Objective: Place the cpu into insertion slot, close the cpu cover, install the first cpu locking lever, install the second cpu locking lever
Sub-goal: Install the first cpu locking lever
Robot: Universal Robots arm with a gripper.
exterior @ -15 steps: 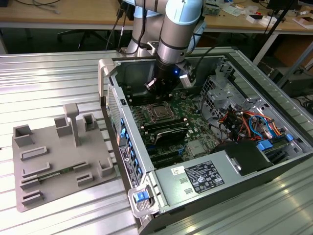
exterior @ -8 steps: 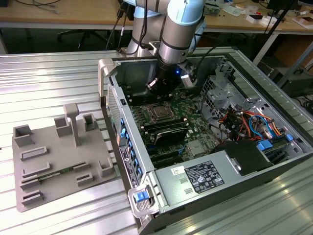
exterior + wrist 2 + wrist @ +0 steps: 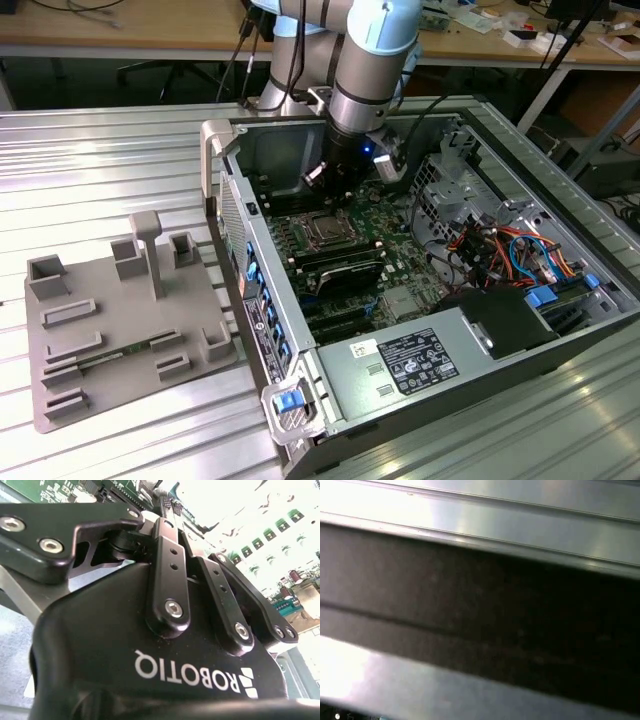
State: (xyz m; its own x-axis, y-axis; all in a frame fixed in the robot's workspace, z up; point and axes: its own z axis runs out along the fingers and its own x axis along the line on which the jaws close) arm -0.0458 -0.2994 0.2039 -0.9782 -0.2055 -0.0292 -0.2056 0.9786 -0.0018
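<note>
the cpu lies flat in the insertion slot on the motherboard inside the open computer case, just below the gripper; its fingers are pressed together.

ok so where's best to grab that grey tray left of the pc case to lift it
Probably by the tall post, coming straight down from above. It stands upright, well clear of the low blocks around it, while the grey tray lies flat on the table, leaving little edge to grip.
</note>
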